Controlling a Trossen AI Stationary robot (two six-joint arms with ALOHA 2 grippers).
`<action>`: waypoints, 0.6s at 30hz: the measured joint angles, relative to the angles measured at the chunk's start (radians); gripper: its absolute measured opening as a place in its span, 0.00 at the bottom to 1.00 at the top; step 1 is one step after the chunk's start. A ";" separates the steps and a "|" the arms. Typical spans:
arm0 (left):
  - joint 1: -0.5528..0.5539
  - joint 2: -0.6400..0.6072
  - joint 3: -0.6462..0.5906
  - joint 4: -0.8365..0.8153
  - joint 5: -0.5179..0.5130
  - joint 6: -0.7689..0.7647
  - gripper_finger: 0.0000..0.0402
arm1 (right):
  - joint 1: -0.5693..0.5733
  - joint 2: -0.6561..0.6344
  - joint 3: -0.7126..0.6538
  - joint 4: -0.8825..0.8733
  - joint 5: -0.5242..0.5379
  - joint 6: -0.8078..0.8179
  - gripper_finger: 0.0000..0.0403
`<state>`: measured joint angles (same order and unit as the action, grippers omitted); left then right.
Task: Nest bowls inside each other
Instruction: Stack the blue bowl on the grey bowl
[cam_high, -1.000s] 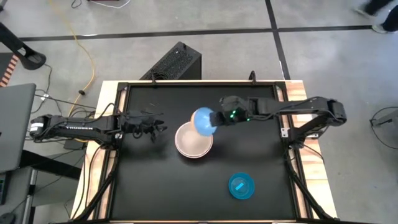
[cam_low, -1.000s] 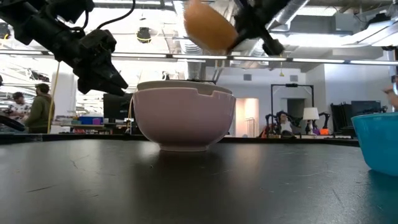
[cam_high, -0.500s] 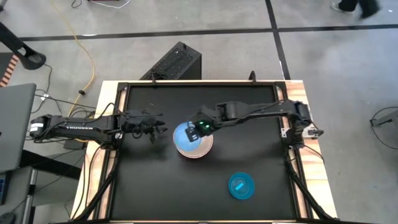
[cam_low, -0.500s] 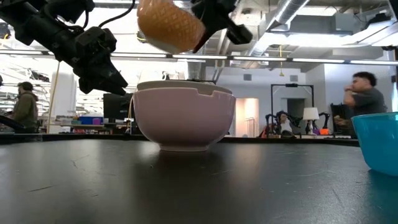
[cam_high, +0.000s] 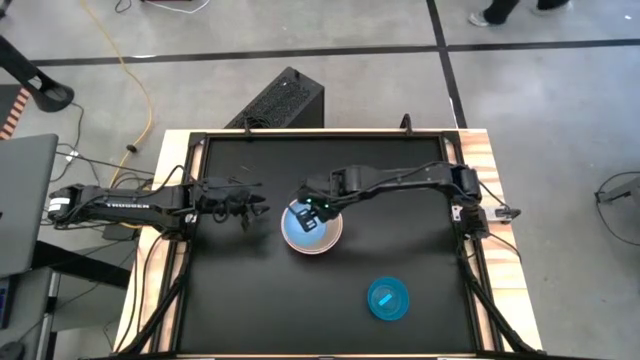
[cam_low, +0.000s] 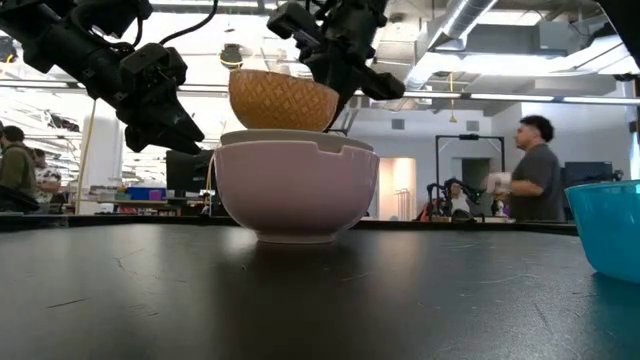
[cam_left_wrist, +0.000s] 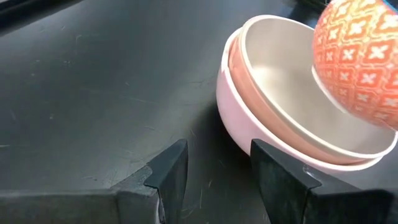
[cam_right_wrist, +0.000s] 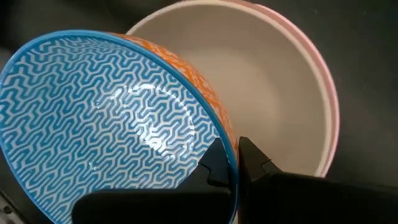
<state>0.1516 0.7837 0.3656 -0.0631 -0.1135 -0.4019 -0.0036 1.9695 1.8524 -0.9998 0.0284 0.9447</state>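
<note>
A pink bowl (cam_high: 325, 243) stands at the table's middle with a cream bowl (cam_left_wrist: 280, 81) nested in it. Right over their opening hangs a small bowl (cam_right_wrist: 112, 124), blue-patterned inside and orange-patterned outside (cam_low: 283, 100), with my right gripper (cam_right_wrist: 233, 163) shut on it. Whether its bottom touches the cream bowl's rim I cannot tell. My left gripper (cam_left_wrist: 214, 168) stands open just left of the stack, with nothing between its fingers. A teal bowl (cam_high: 388, 299) rests on its base at the near right. My right gripper pinches the small bowl's rim (cam_right_wrist: 229, 146), one finger inside on the blue face and one outside on the orange wall. The fingers slant down from the table's right and far side. The bowl hangs almost upright, opening up, a little tilted, over the stack.
The black table top (cam_high: 240, 290) has a raised frame all round. There is bare table near and left of the stack. A person (cam_low: 535, 165) stands in the room beyond the far edge.
My right gripper has carried the small bowl toward the table's left and near edges and a little down, from beside the stack's far right to over its opening. The bowl has turned from lying tipped on its side to nearly upright.
</note>
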 joint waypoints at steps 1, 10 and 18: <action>0.000 0.000 0.000 0.000 0.000 0.000 0.41 | -0.005 -0.001 -0.004 -0.006 -0.004 -0.003 0.00; 0.000 0.000 0.000 0.001 -0.008 -0.002 0.41 | -0.039 0.025 -0.010 -0.034 -0.026 -0.061 0.00; 0.000 0.000 0.000 0.002 -0.030 -0.006 0.41 | -0.047 0.052 -0.011 -0.035 -0.032 -0.105 0.00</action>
<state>0.1516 0.7837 0.3656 -0.0614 -0.1431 -0.4078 -0.0502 2.0211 1.8417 -1.0351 -0.0033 0.8401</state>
